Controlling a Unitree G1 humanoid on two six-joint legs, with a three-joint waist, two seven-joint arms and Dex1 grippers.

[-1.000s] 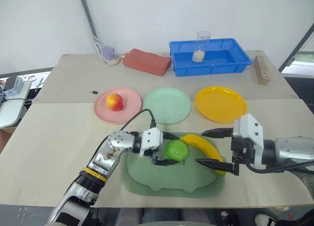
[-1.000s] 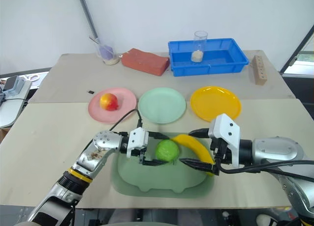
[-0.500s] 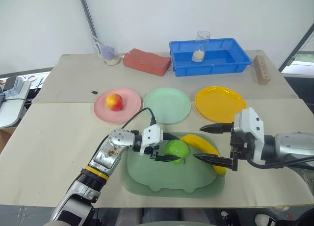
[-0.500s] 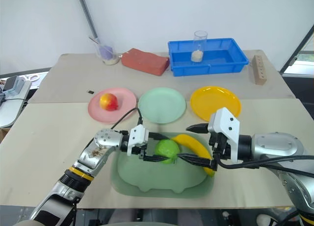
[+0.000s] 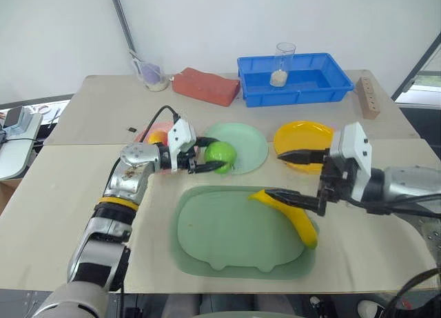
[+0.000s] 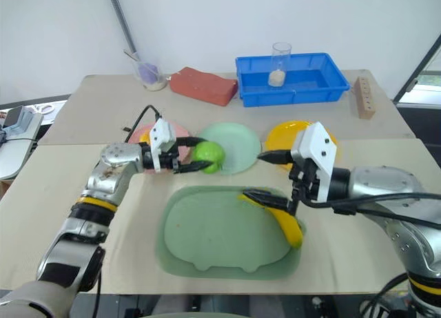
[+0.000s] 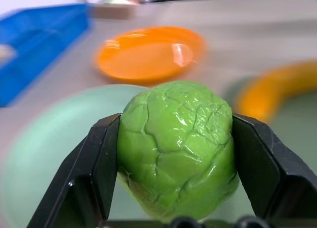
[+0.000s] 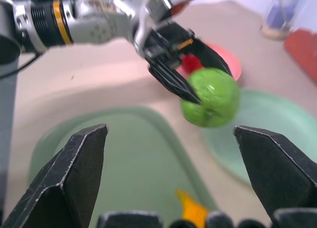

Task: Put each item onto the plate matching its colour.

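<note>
Nearest me on the worktop [image 5: 62, 214] I see the big dull-green tray [image 5: 227, 239], with the yellow banana [image 5: 293, 214] lying along its right side, one end over the rim. My right end effector [image 5: 293, 174] hangs just above the banana's upper end with its fingers spread wide and nothing between them; one finger reaches over the yellow plate [image 5: 310, 135], the other sits right over the banana, and I cannot tell whether it touches.

Beyond the tray, my left end effector [image 5: 207, 157] is clamped on the green apple [image 5: 220, 154], one black finger on each side of it, as the left wrist view shows plainly [image 7: 176, 156]. I am holding the apple in the air at the near left edge of the mint green plate [image 5: 244, 144]. Just behind that arm is the pink plate [image 5: 148, 135], partly hidden, with the red-orange apple [image 5: 157, 137] on it.

Along the far side of the worktop I see a cup [image 5: 153, 76] at the left, a red brick [image 5: 205, 86], a blue bin [image 5: 303, 80] with a clear glass [image 5: 283, 65] standing in it, and a wooden block [image 5: 370, 97] at the right
</note>
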